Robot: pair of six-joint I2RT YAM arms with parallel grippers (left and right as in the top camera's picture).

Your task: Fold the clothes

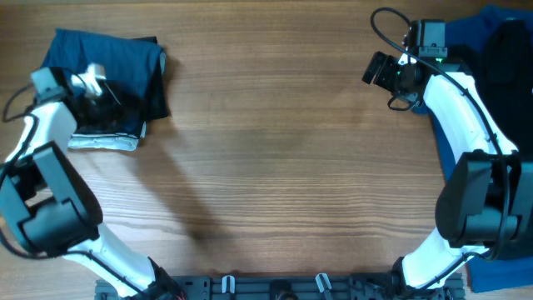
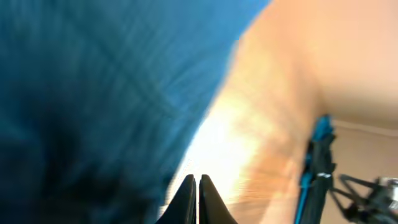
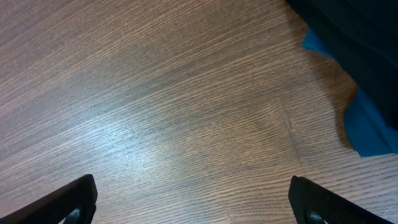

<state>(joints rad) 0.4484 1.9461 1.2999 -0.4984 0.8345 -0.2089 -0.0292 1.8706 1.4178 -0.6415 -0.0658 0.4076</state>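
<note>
A stack of folded clothes [image 1: 125,71] lies at the table's far left: dark navy on top, a pale grey-white garment [image 1: 104,142] at the bottom. My left gripper [image 1: 107,90] is over this stack; in the left wrist view its fingers [image 2: 198,186] are shut and empty, with blurred blue fabric [image 2: 106,93] filling the left. A pile of black and brighter blue clothes [image 1: 500,58] lies at the far right. My right gripper [image 1: 376,68] is open and empty above bare wood; the right wrist view shows its fingertips [image 3: 193,199] wide apart and the pile's edge [image 3: 367,56] at top right.
The wooden table [image 1: 283,158] spreads between the two piles. A blue cloth [image 1: 500,273] shows at the bottom right corner. The arm bases and a black rail [image 1: 275,287] sit at the near edge. The blue-and-black pile [image 2: 317,168] shows in the left wrist view.
</note>
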